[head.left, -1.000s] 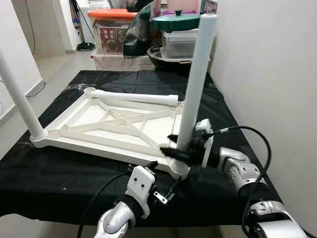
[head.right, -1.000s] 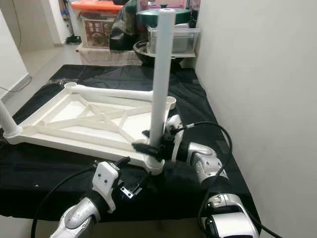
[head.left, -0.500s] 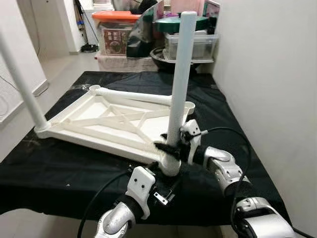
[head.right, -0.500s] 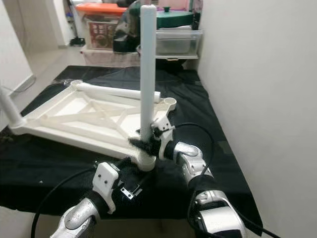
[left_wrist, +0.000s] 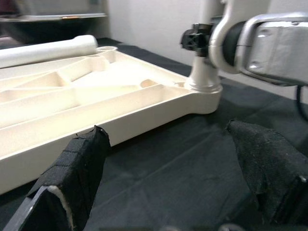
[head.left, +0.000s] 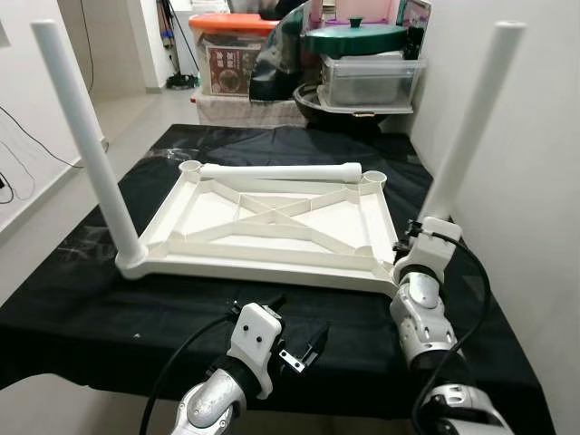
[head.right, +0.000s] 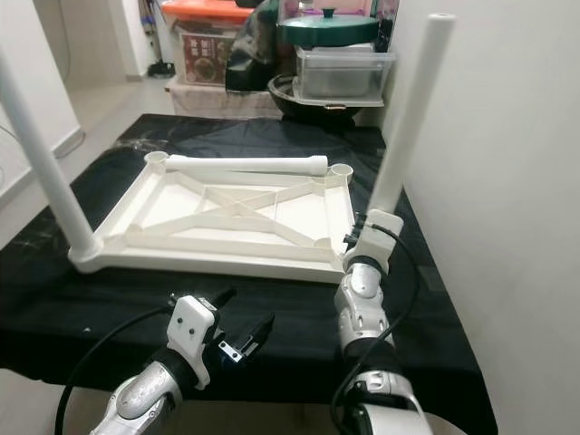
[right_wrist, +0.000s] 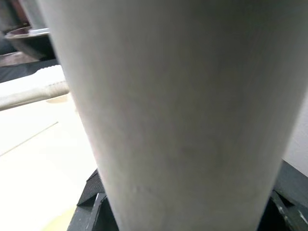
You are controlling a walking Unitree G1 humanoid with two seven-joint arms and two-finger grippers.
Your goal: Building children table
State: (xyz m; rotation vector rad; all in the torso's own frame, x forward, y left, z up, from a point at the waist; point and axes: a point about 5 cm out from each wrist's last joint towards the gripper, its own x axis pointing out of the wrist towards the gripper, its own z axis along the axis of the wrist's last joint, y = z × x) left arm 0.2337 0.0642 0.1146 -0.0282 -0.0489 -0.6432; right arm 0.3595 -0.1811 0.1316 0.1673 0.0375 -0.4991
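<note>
On the black cloth [head.left: 82, 299], the upturned tabletop [head.left: 272, 231] has swung square mid-frame; right gripper [head.left: 410, 250] stays clamped on the right leg [head.left: 467, 122], now seated; left gripper [head.left: 299, 337] hovers, fingers apart.

Overall light: we saw bright, even indoor light in both eye views, with no hard shadows on the black cloth-covered table [head.left: 82, 308].
Highlights: the white plastic tabletop frame [head.left: 272, 222] was close to washed out, its ribs still legible.
Sharpness: the eye views were mostly crisp, with motion blur on the right leg.
Left wrist view: the two black padded fingers [left_wrist: 79, 166] were soft and out of focus up close.
Right wrist view: the white round leg tube [right_wrist: 178, 110] was a blurred grey mass, dimly shaded.
</note>
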